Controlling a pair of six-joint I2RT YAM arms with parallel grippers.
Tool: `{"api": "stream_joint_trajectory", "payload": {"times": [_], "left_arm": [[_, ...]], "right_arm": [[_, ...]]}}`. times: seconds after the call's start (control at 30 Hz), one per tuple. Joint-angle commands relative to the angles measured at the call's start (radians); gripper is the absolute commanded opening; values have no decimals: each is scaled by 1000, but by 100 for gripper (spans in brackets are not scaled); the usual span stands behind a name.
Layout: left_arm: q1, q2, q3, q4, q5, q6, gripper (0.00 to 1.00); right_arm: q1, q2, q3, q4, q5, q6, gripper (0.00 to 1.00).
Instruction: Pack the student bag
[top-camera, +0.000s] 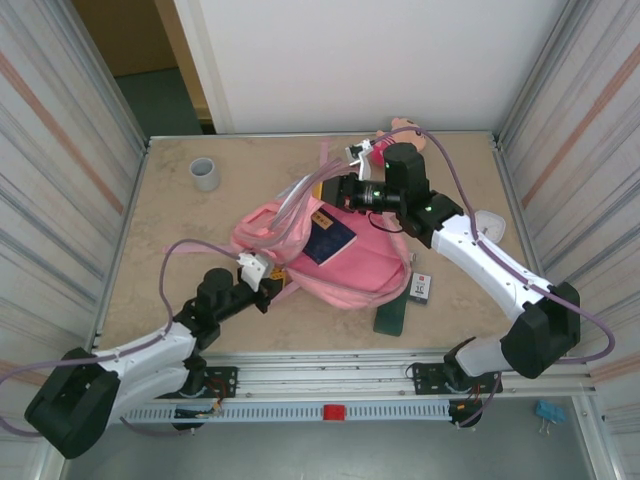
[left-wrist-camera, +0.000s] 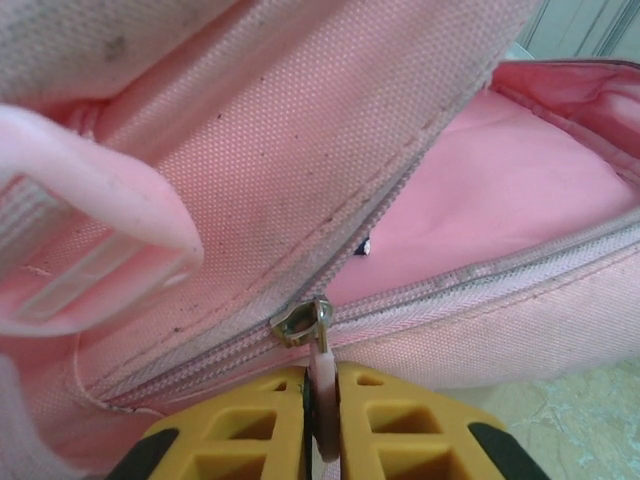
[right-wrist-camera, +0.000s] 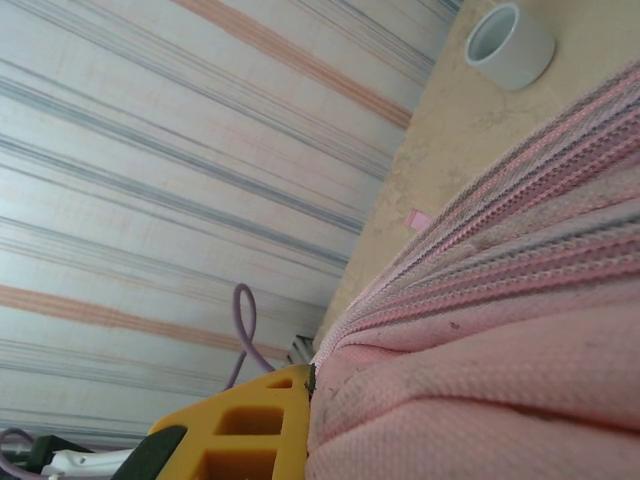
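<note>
So the student bag (top-camera: 345, 265) is flopped in the middle of the tabletop (top-camera: 170, 230). It's a big pink thing, long axis running roughly side to side with the right end a bit nearer the arms and the straps trailing toward the far wall. The main opening faces up, with a dark blue booklet (top-camera: 328, 240) sitting in it. The left gripper (left-wrist-camera: 322, 405) is at the bag's near-left corner, squeezed together on the little pink zipper pull (left-wrist-camera: 322, 365). From there the bag stretches off to the right and away, and the zipper track runs the same way. I'd guess any pull has to follow that line. The right gripper (top-camera: 348, 190) is at the far edge, closed, and seems to be pinching a fold of bag fabric, probably bracing it. Both arms are on the bag, but the left one has the zipper.
</note>
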Motion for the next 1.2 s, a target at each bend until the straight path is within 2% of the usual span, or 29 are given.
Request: {"api": "stream_joint_trajectory", "payload": {"times": [0.0,0.13,0.27,0.33,0.4,0.43,0.47,0.53,0.6,0.7,0.83,1.03,1.13,1.17], "left_arm": [[-2,44,57,69,80,-12,8],[-29,87,80,120,152,-23,5],[-64,80,101,94,184,-23,3],[-68,61,100,62,142,-34,1],[-69,28,106,-46,-7,-58,0],[-64,15,111,-100,-80,-68,0],[-48,1,110,-138,-102,-65,0],[-3,-15,104,-175,-104,-76,0],[32,-23,110,-216,-86,-87,0],[35,-15,112,-214,-55,-78,0],[33,-4,106,-189,-9,-89,0],[32,-16,109,-235,1,-58,0],[32,-25,112,-247,0,-51,0],[33,-26,111,-246,-1,-51,0]], "right_arm": [[22,-42,10,95,30,4,0],[25,-24,-9,104,78,5,0],[1,-5,-38,108,136,5,0],[-15,-9,-59,107,161,6,0],[-31,-26,-89,98,176,7,0],[-38,-37,-100,88,178,6,3],[-42,-53,-117,73,181,4,8],[-47,-86,-144,19,190,-15,25],[-47,-123,-165,-77,216,-50,41],[-29,-211,-199,-215,294,-129,53],[49,-358,-237,-394,462,-280,73],[255,-521,-302,-525,752,-541,77],[329,-575,-323,-532,889,-697,78],[345,-586,-333,-518,899,-749,79]]}}
